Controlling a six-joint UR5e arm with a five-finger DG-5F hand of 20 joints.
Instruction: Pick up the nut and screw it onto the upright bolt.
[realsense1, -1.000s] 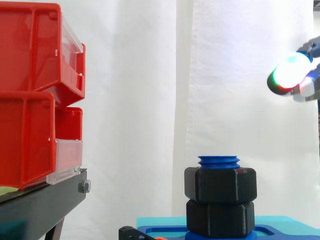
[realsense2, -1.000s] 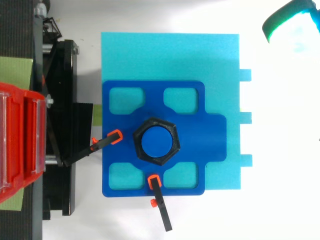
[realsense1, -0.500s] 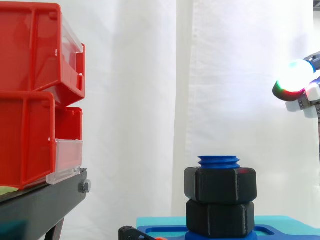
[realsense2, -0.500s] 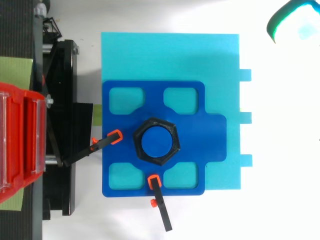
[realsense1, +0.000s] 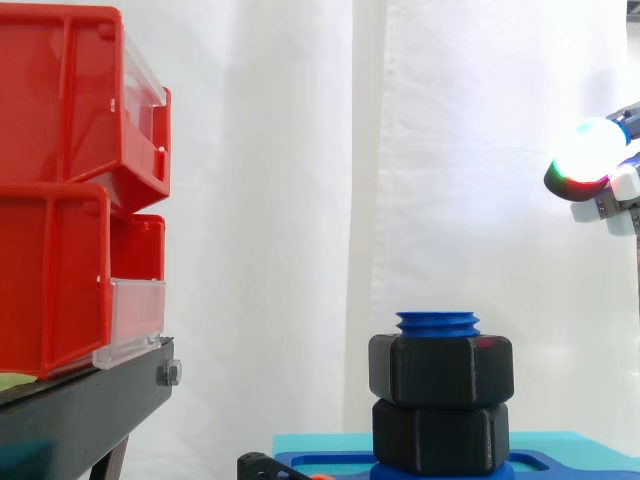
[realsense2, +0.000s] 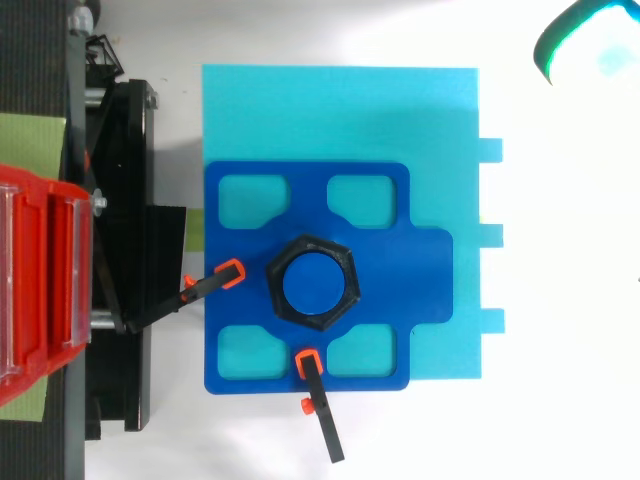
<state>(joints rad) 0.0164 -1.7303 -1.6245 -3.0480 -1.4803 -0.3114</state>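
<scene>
At right edge, hand (realsense1: 590, 158): high against the white curtain (realsense1: 300, 200), well above and to the right of the bolt (realsense1: 437, 323); from above (realsense2: 590, 40) at the top right corner, off the cyan mat (realsense2: 340, 110).
hand pose: a glowing white part with a green and red rim shows; the rest is cut off by the frame edge.
hand state: cannot tell whether open or closed; nothing seen in it.
bolt: blue, upright, threaded tip showing above the nuts.
upper nut (realsense1: 440, 368): black hex, on the bolt, apparently resting on the lower nut (realsense1: 440, 435).
fixture plate (realsense2: 420, 270): dark blue, on the cyan mat, on the white bench (realsense2: 560, 400).
clamps (realsense2: 231, 273): orange-tipped, at the plate's left and lower edges.
red bins (realsense1: 60, 200): stacked on black stand (realsense1: 80, 410), well left of the bolt.
</scene>
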